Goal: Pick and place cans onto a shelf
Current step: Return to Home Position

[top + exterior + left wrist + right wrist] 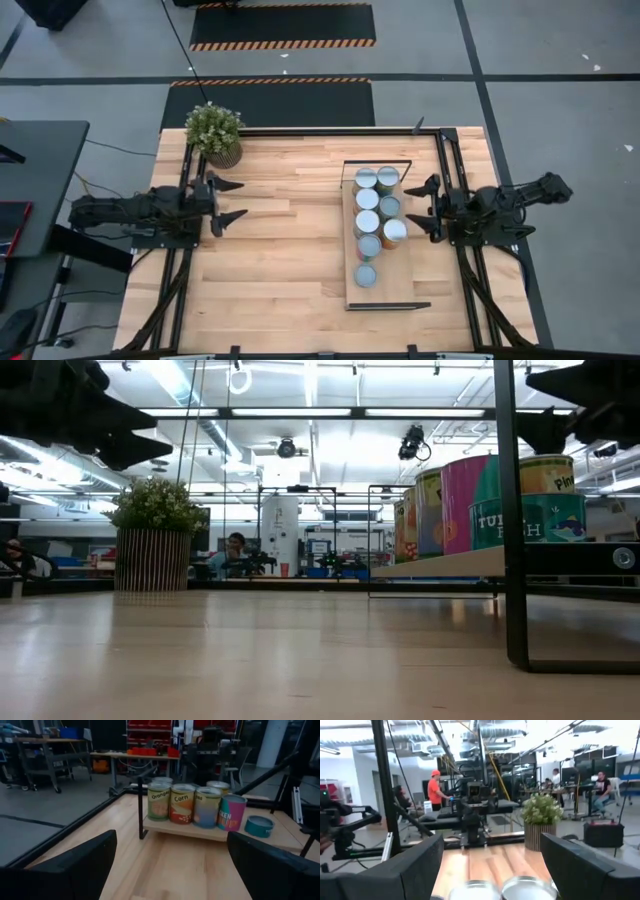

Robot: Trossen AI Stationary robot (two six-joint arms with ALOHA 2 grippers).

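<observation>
Cans [368, 222] stand upright, clustered on the shelf [396, 288], right of centre on the table [280, 260]. Right gripper [426, 206] just beside the shelf, jaws spread, holding nothing. Left gripper [232, 199] well apart, jaws spread, empty. Potted plant [215, 132] at a table corner near the left arm

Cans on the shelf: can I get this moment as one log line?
cans: in two rows on shelf | left gripper: open, empty, over table, away from shelf | right gripper: open, empty, at shelf edge
</observation>
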